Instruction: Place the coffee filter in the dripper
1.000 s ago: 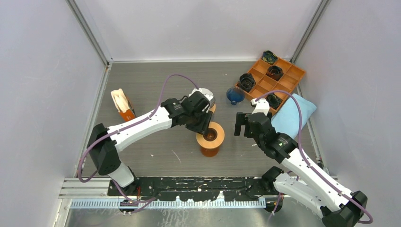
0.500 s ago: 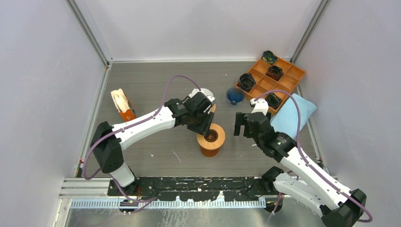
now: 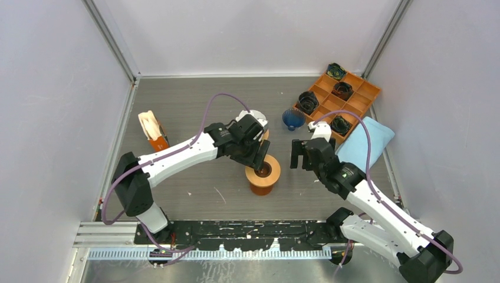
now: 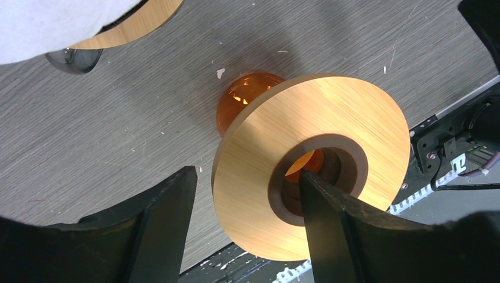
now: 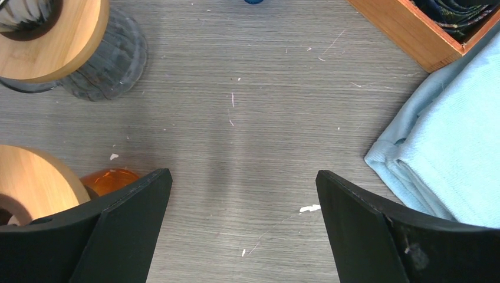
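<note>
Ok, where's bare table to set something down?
Bare: the far strip between the filter stand and the orange tray, and the near-left stretch below the left arm. Crowded: around the orange dripper, where the left claw and right claw sit.

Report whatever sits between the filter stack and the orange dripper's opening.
Only the left gripper itself: it hangs open and empty over the orange dripper, one finger at the hole's edge. Nothing else visible lies between the filter stack and it.

Dripper [image 4: 259, 153] — matt brushed wood, glossy amber glass
</note>
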You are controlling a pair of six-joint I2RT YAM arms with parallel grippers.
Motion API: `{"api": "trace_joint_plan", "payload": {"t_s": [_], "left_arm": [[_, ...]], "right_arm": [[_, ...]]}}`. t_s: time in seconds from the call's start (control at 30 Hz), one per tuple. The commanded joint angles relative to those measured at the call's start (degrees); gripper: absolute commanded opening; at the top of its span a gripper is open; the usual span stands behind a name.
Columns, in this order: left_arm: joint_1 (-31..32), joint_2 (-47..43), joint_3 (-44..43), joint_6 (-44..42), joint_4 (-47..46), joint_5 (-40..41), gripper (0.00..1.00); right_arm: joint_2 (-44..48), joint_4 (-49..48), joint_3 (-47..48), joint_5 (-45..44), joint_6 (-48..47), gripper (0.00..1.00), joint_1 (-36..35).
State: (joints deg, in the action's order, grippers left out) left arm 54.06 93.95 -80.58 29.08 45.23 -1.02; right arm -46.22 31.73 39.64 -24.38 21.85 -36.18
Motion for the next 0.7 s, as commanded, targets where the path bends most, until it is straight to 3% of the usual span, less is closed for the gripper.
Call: {"api": "trace_joint_plan", "payload": {"t_s": [0.0,0.33,0.67], "left_arm": [[0.3,-4.3,-2.7,-0.5,-0.8,1.3,0.68],[-2.9,-13.1,3.0,0.8,-2.4,4.1,0.79],[-12.8,-26.4,13.3,2.4,-4.0,2.1,0.92]], "right_arm": [[-1.4,-4.2,3.0,0.5,-2.6,1.00,1.6],[-9.0,-11.9,6.7,13.1,-3.4,1.00,12.4],[-21.6,-21.8,10.3,23.7,3.5,0.97,24.3]]}}
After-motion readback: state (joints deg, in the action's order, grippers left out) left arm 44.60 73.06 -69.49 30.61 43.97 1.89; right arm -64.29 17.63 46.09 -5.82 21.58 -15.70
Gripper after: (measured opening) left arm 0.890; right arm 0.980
